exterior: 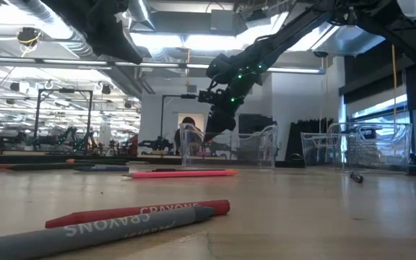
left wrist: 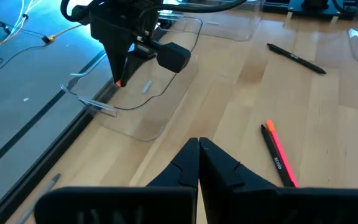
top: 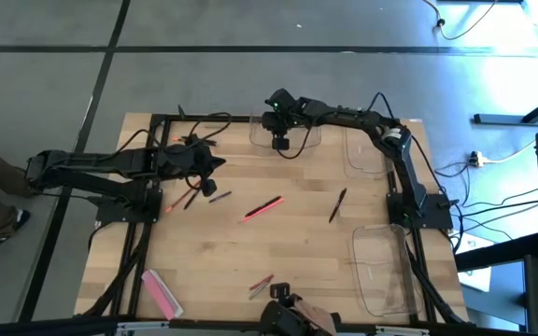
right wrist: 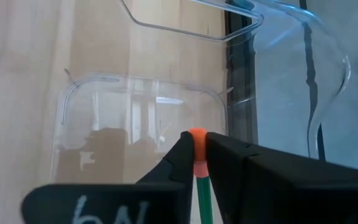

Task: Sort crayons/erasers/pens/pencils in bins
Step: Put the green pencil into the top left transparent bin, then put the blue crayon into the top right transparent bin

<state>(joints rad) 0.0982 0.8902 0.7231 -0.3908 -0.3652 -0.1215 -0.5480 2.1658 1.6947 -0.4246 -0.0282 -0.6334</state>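
Note:
My right gripper [top: 281,142] hangs over the far clear bin [top: 299,138], shut on a green pencil with an orange end [right wrist: 198,163]. Two more clear bins stand at the far right [top: 367,149] and the near right [top: 381,271]. My left gripper [left wrist: 199,149] is shut on nothing, above the table's left part [top: 215,164]. Flat on the wood lie a pink eraser [top: 162,291], a red and a grey crayon [exterior: 143,211], a pink-red pen [top: 261,208] and a black pen [top: 338,204]. My right gripper pinches the pencil's orange end [right wrist: 197,149] between its two fingertips. The green shaft [right wrist: 202,199] runs back between the fingers, along them. The fingers slant downward over the far bin's inside [right wrist: 104,124], and the pencil is clear of the bin's floor.
Two more dark sticks [top: 191,196] [top: 219,197] lie just near of my left gripper. Black frame bars [top: 143,233] run along the table's edges. Open wood lies in the middle [top: 297,243]. A dark camera mount [top: 283,313] sits at the near edge.

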